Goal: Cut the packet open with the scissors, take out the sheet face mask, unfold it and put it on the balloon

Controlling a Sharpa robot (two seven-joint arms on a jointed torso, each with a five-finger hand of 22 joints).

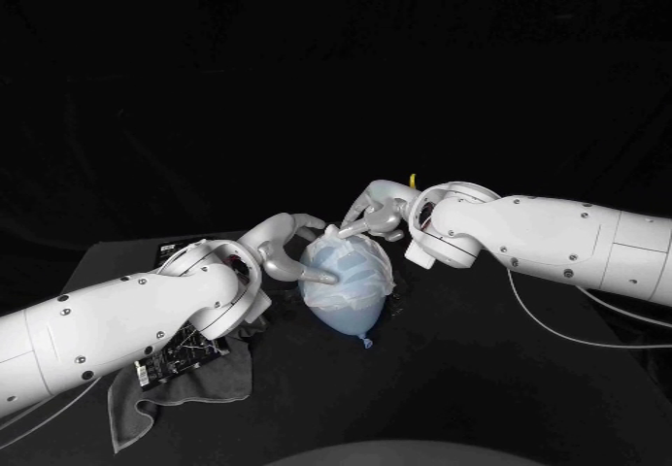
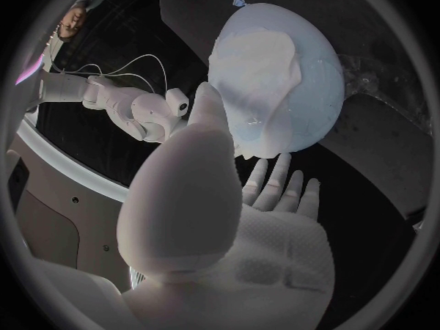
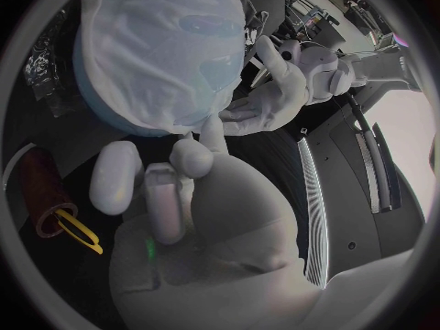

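Note:
A pale blue balloon [image 1: 351,309] lies on the black table [image 1: 476,388] with the white sheet mask [image 1: 351,264] draped over its upper part. My left hand [image 1: 287,248] rests against the balloon's left side, fingers spread, with one finger [image 1: 317,277] pressing on the mask. My right hand [image 1: 370,214] reaches in from behind and its fingertips touch the mask's top edge. The left wrist view shows the balloon [image 2: 316,95] and mask [image 2: 257,70] just beyond my flat fingers [image 2: 275,183]. In the right wrist view the mask [image 3: 160,48] covers the balloon, with my right hand [image 3: 174,183] close to it.
Yellow-handled scissors [image 3: 73,231] stand in a dark red cup [image 3: 37,191] beside my right hand. A crinkled clear packet [image 3: 41,73] lies by the balloon. A grey cloth [image 1: 175,398] and a black circuit board [image 1: 183,354] lie under my left arm.

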